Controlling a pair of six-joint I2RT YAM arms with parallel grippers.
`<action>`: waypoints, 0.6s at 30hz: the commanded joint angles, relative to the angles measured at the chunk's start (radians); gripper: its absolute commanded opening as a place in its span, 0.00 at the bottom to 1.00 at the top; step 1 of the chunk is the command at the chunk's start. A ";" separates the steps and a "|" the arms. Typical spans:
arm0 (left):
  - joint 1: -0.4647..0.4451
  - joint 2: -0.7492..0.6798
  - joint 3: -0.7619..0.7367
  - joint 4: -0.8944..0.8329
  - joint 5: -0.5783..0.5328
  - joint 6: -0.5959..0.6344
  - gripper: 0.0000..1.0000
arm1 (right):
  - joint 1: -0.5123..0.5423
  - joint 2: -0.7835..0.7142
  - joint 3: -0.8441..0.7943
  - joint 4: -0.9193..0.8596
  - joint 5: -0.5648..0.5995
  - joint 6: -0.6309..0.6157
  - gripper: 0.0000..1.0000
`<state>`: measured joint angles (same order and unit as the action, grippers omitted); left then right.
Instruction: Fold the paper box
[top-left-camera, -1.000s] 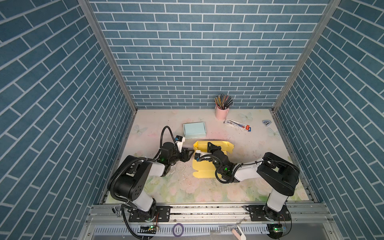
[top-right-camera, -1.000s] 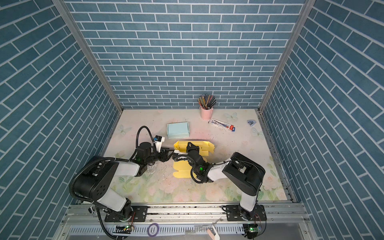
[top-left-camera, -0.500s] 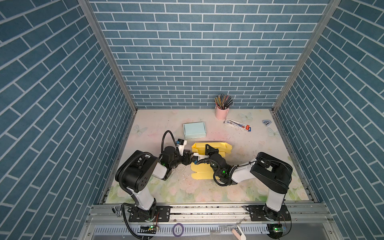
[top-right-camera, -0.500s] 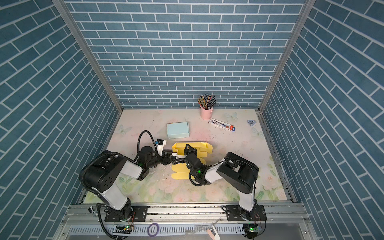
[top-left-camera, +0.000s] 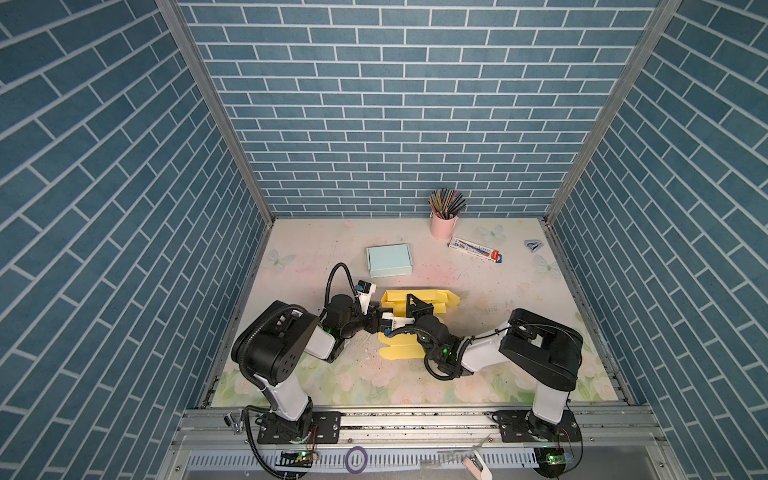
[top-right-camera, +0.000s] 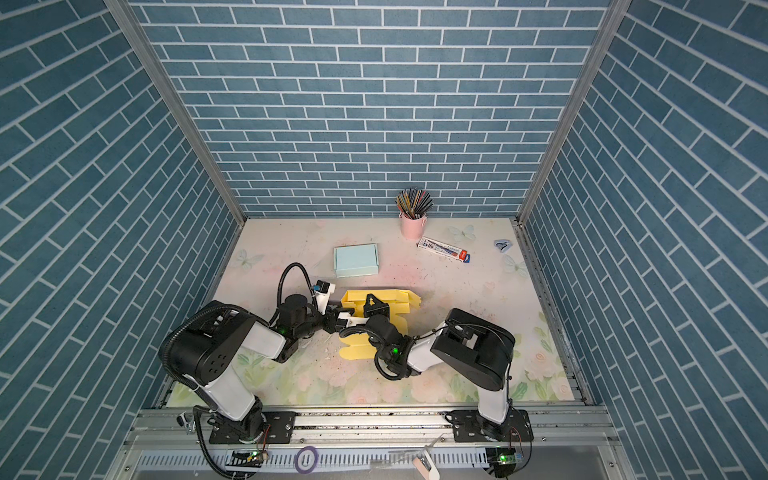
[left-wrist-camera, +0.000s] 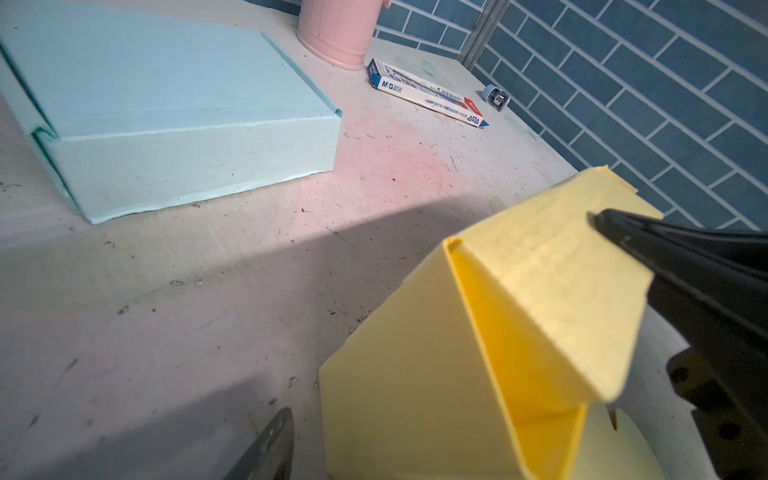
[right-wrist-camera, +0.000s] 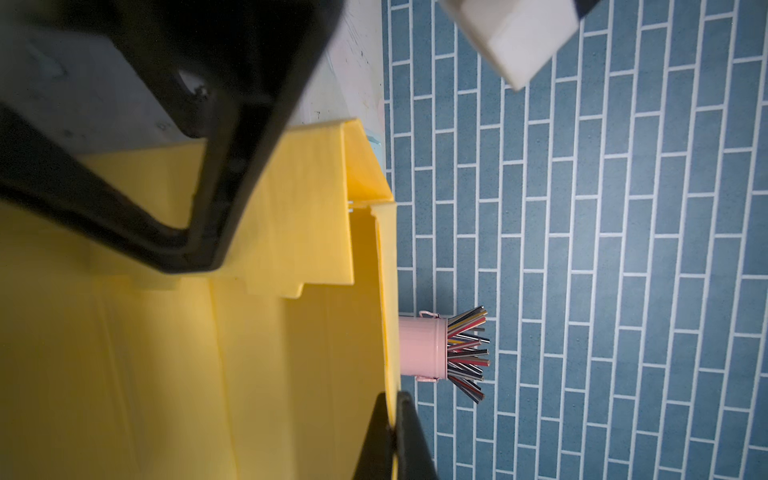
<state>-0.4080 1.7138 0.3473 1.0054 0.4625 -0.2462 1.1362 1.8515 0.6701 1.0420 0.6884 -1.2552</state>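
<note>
Looking for the paper box (top-left-camera: 442, 302): where does it sit?

— Around the middle of the desk (top-left-camera: 307, 249), between the two arms. It is yellow and only half made. The far wall stands up, folded flaps are raised at its left end, and a flat flap lies on the desk on the near side.

What has the right hand (right-wrist-camera: 392, 401) got?

— The far wall. In the right wrist view its two fingers are pressed together with the yellow top edge of that wall between them. In both top views the hand reaches across the box from the near side and points toward the back wall.

And the left hand (left-wrist-camera: 442, 316)?

— Partly open, clamping nothing. It is at the box's left end. In the left wrist view one of its fingers (left-wrist-camera: 685, 282) lies against the top of the folded wall there. The other sits low over the desk, apart from the box's outer face, with a strip of desk showing between them.

So the two hands are close?

— Very. In both top views they almost meet at the box's left side.

What else is on the desk?

— A closed light blue box (top-left-camera: 389, 260) sits just behind the yellow one, not touching it. A pink cup (top-left-camera: 444, 226) full of pencils (top-left-camera: 446, 203) stands at the back wall. A pencil packet (top-left-camera: 476, 249) lies flat just beside the cup. A small blue-grey thing (top-left-camera: 533, 246) lies near the right edge, too small to name from above.
</note>
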 joint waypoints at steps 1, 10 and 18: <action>-0.008 -0.019 0.005 0.002 -0.076 0.040 0.63 | 0.035 0.005 -0.018 -0.077 -0.019 0.048 0.00; -0.046 -0.020 -0.010 0.042 -0.112 0.042 0.50 | 0.064 0.034 0.002 -0.087 0.009 0.058 0.00; -0.085 -0.061 -0.050 0.073 -0.129 0.033 0.48 | 0.069 0.038 0.016 -0.100 0.010 0.072 0.00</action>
<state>-0.4812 1.6855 0.3096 1.0245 0.3614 -0.2165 1.1824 1.8545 0.6807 1.0161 0.7410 -1.2270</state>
